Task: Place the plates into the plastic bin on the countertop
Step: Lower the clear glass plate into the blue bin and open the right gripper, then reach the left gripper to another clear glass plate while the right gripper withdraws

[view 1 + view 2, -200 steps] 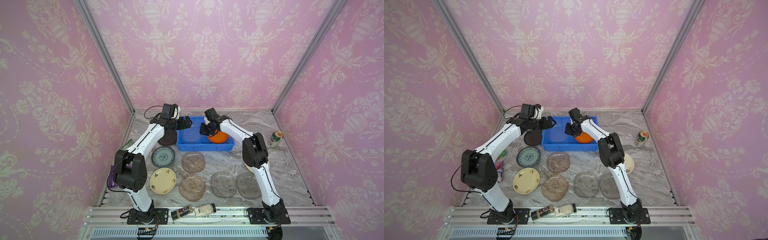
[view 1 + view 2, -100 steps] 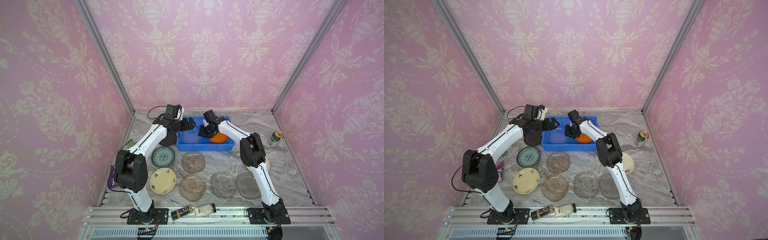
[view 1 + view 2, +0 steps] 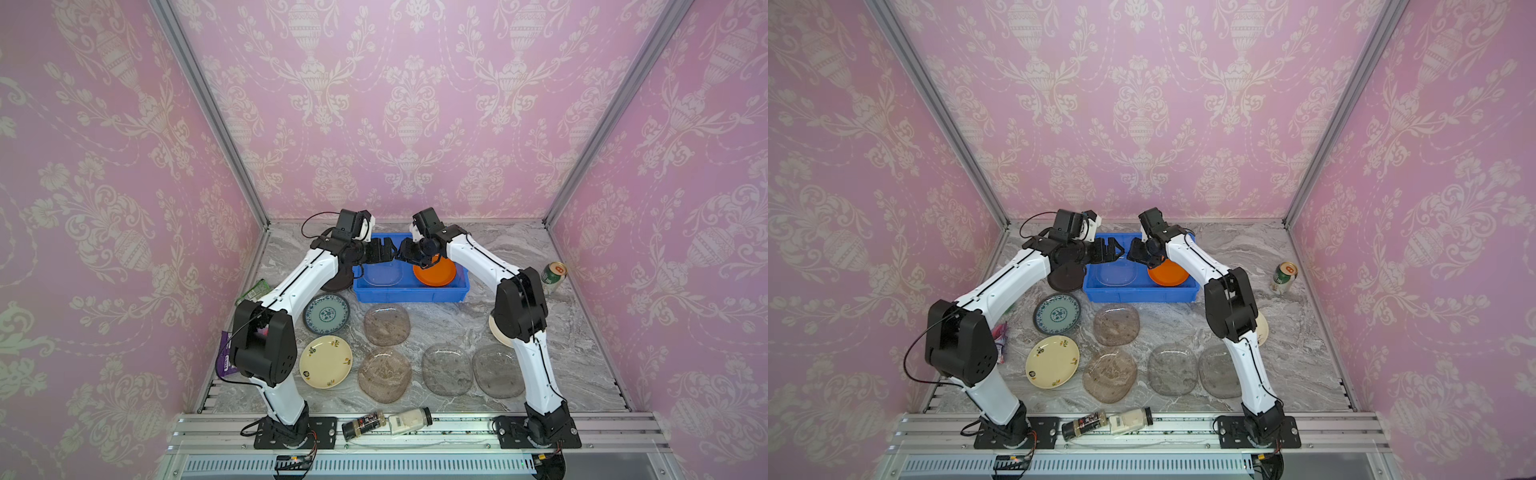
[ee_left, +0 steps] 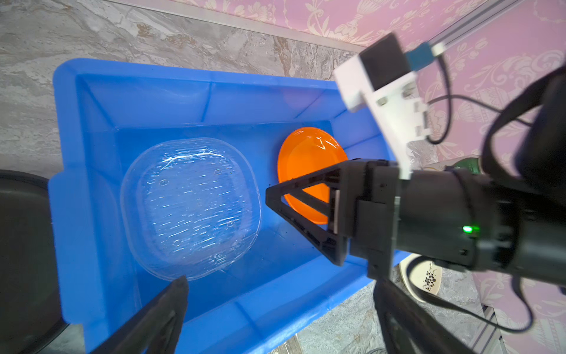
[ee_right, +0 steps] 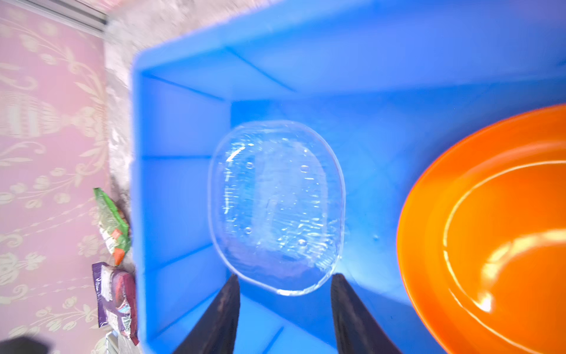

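Observation:
The blue plastic bin [image 3: 411,291] [image 3: 1138,293] stands at the back of the countertop [image 3: 457,320]. A clear rounded-square plate [image 3: 384,274] [image 4: 190,208] [image 5: 275,208] lies in its left half and an orange plate [image 3: 434,272] [image 4: 306,153] [image 5: 490,233] in its right half. My left gripper [image 3: 388,248] [image 4: 281,309] hangs open over the bin's left part with nothing between its jaws. My right gripper [image 3: 405,251] [image 5: 284,277] faces it over the bin's middle, jaws apart and empty, its tips just short of the clear plate's rim. Both grippers nearly meet tip to tip.
On the countertop lie a black plate [image 3: 334,282] half under my left arm, a teal patterned plate [image 3: 326,312], a cream flowered plate [image 3: 325,361], another cream plate [image 3: 494,332] behind my right arm, and several translucent plates [image 3: 386,318]. A green can [image 3: 554,276] stands right. Snack packets [image 5: 113,226] lie left.
My right gripper has opened and risen beside the orange plate, which now rests in the bin. My left gripper has moved slightly right over the bin.

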Tool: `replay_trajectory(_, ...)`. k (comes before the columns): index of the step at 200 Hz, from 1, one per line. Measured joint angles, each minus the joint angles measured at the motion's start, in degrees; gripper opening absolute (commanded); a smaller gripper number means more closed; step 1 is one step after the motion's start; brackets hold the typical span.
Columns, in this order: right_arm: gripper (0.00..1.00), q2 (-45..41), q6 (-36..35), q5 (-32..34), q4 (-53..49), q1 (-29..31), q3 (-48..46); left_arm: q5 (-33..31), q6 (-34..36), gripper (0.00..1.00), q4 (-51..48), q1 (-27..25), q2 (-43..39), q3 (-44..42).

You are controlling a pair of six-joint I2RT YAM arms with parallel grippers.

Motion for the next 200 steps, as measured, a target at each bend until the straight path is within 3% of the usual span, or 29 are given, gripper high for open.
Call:
replay_trajectory(59, 0.43, -31.98, -4.44, 5.01, 1.03, -5.55, -19.98, 0.46, 0.61, 0.94, -0.17, -9.40, -0.63, 2.75)
replay_trajectory(93, 0.43, -46.10, -5.62, 7.67, 0.15, -9.49, -34.84, 1.36, 2.95, 0.91, -0.76, -16.20, -0.11, 3.50)
replay_trajectory(147, 0.42, -60.94, -4.76, 8.39, -2.21, -17.88, -57.16, 4.42, 8.00, 0.85, -2.36, -25.49, 5.97, 3.87)
replay_trajectory(200, 0.41, -67.91, -3.32, 6.82, -2.82, -23.78, -65.18, 7.41, 14.97, 0.82, -5.49, -30.77, 12.87, 4.90)
